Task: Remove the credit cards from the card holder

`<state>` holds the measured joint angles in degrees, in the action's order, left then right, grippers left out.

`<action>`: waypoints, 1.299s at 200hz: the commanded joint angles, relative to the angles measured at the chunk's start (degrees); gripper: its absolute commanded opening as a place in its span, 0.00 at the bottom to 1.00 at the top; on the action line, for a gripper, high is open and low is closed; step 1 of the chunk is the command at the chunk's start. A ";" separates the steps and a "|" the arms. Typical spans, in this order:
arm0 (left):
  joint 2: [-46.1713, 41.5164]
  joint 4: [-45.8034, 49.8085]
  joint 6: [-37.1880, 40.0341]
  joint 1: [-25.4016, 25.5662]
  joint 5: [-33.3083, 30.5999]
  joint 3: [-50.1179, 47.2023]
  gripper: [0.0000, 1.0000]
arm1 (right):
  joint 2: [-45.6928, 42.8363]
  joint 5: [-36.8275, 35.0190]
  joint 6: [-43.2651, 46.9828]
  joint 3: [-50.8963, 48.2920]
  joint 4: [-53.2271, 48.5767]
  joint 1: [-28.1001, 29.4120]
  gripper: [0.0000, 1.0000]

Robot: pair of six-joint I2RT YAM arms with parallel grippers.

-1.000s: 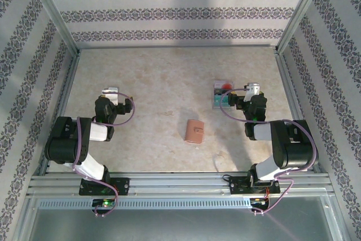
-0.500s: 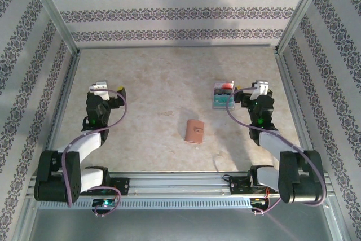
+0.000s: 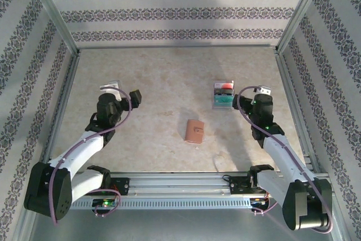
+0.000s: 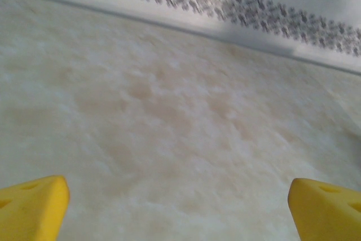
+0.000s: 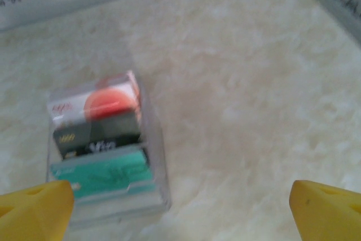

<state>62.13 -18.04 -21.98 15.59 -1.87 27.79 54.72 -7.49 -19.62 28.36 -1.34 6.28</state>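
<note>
Pink card holder point(image 3: 195, 130) lies closed mid-table point(image 3: 163, 71), nothing touching it. Left gripper point(image 4: 180, 210) is spread wide and empty over bare tabletop. Right gripper point(image 5: 180, 210) is likewise spread and empty, near a clear plastic box point(image 5: 157, 179). I see the credit cards point(image 5: 98, 134) tiered inside it: teal, dark grey, orange-red.

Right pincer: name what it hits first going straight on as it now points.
Likely the bare tabletop; the right pincer, open, points past the clear card case, which sits left of its line.
</note>
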 commanded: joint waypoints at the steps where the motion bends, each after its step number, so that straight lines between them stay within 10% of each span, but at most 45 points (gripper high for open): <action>1: 1.12 4.87 -6.88 5.15 -3.16 1.54 0.99 | -1.10 -1.16 -6.84 2.63 -11.29 4.05 0.93; 107: 11.89 0.20 -13.96 11.61 1.13 4.20 0.99 | 5.51 1.32 -17.11 5.80 -18.52 12.14 0.76; 215: 16.85 -0.93 -14.40 14.11 2.66 7.11 1.00 | 19.46 7.17 -10.09 14.94 -14.74 2.84 0.82; 260: 21.03 8.34 -17.40 17.92 5.82 14.10 0.79 | 23.68 10.39 -9.28 17.33 -14.80 2.58 0.81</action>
<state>80.47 -15.92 -36.75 30.59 0.71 36.56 77.60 0.30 -30.15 44.64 -16.75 9.04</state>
